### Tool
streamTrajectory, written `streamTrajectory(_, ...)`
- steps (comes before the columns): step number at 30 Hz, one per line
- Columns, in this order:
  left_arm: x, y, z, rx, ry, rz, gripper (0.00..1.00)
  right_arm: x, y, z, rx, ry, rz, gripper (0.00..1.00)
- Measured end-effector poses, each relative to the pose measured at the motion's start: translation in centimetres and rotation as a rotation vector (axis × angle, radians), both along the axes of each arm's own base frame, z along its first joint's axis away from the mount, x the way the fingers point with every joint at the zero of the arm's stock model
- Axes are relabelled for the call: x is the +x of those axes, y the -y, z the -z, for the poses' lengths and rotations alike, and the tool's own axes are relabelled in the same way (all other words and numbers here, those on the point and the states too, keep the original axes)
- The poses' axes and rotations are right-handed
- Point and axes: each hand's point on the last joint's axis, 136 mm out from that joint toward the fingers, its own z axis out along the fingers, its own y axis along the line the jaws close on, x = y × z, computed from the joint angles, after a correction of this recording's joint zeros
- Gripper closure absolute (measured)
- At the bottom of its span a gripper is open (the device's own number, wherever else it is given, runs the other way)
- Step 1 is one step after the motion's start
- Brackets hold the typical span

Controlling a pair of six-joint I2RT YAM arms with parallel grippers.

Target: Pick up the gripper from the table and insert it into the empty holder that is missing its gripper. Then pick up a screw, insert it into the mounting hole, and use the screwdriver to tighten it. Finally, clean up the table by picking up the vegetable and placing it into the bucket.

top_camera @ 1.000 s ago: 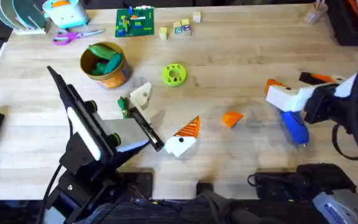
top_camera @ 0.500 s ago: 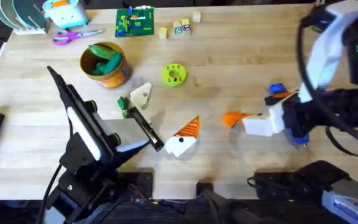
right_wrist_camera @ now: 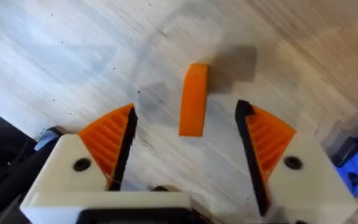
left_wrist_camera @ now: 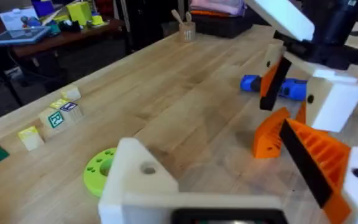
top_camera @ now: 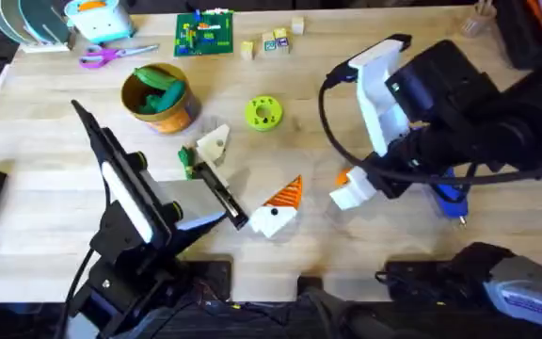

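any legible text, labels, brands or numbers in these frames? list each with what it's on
None can be read.
Small wooden blocks: printed coloured marks on their faces, too blurred to read.
Green board at the far edge of the table: coloured parts on it, no readable print.
Screwdriver: no label to be seen.
Loose orange gripper between the right gripper's open fingers: plain, unmarked.

A lime-green disc (top_camera: pixel 263 113) with holes lies mid-table (top_camera: pixel 346 75). At the far edge sit a green circuit board (top_camera: pixel 204 34), small letter blocks (top_camera: pixel 273 42) and purple-handled scissors (top_camera: pixel 106 56).
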Motion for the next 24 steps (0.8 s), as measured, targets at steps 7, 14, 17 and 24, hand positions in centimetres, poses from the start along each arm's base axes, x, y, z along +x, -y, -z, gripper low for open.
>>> streamTrajectory(7, 0.0, 0.0, 0.0, 0.0, 0.0, 0.0, 0.009, 0.7, 0.9, 1.1, -0.092, 0.012, 0.005, 0.241)
streamTrajectory(14, 0.0, 0.0, 0.0, 0.0, 0.0, 0.0, 0.009, 1.1, 1.3, 1.3, -0.121, 0.026, 0.006, 0.581)
streamTrajectory(17, 0.0, 0.0, 0.0, 0.0, 0.0, 0.0, 0.009, 1.2, 1.2, 1.3, -0.118, 0.029, 0.006, 0.963)
streamTrajectory(24, 0.0, 0.0, 0.0, 0.0, 0.0, 0.0, 0.009, 1.3, 1.2, -0.9, -0.12, 0.055, -0.042, 0.99)
